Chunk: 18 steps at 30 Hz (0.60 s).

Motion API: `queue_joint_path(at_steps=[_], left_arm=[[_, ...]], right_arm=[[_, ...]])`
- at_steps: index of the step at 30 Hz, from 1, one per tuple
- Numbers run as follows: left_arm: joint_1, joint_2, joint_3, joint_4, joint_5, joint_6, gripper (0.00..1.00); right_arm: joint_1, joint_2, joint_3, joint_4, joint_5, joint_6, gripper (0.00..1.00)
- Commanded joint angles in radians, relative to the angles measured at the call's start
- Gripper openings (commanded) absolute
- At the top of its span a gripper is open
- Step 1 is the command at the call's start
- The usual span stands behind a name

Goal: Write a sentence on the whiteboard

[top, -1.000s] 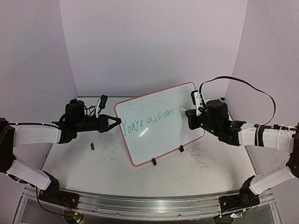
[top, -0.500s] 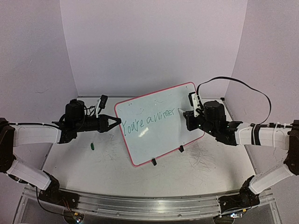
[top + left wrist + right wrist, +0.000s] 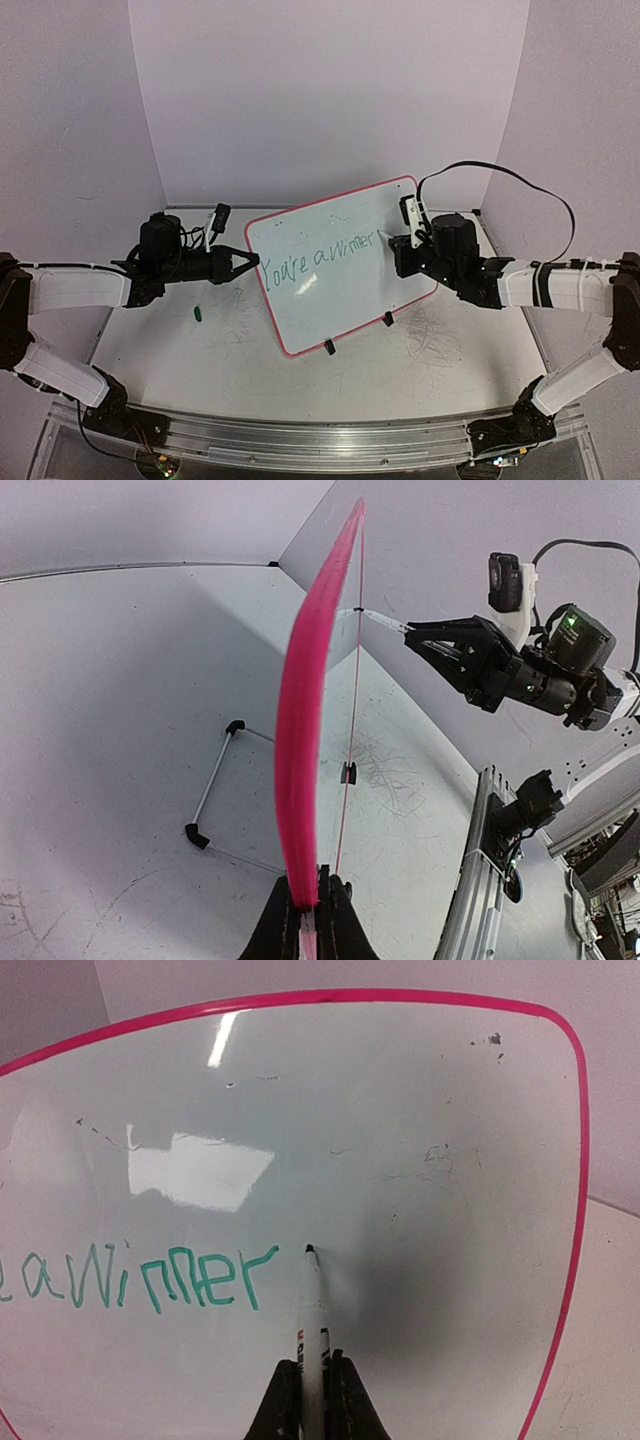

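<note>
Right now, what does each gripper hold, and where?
Left gripper clamps the whiteboard by its side frame; right gripper holds the marker by its barrel.

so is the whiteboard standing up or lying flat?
Standing, near upright: the whiteboard rests on its clip feet, jaws of the left gripper shut on its edge.

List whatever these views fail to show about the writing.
Right wrist view: the sentence runs off the left edge; only its end shows.
Left wrist view: the whiteboard is edge-on, hiding its writing face.
Top external view: the small green object is too small to identify.
All views: whether the marker tip touches the board is unclear.
</note>
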Motion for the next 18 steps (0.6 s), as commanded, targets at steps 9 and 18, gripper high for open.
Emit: queue_joint_path(at_steps=[9, 18], left_arm=[[0.006, -0.013, 0.03, -0.03, -0.029, 0.06, 0.0], [0.006, -0.013, 0.034, -0.031, -0.027, 0.059, 0.0]], right_arm=[[-0.002, -0.006, -0.031, 0.014, -0.003, 0.047, 0.0], [-0.002, -0.049, -0.083, 0.007, -0.01, 0.076, 0.0]])
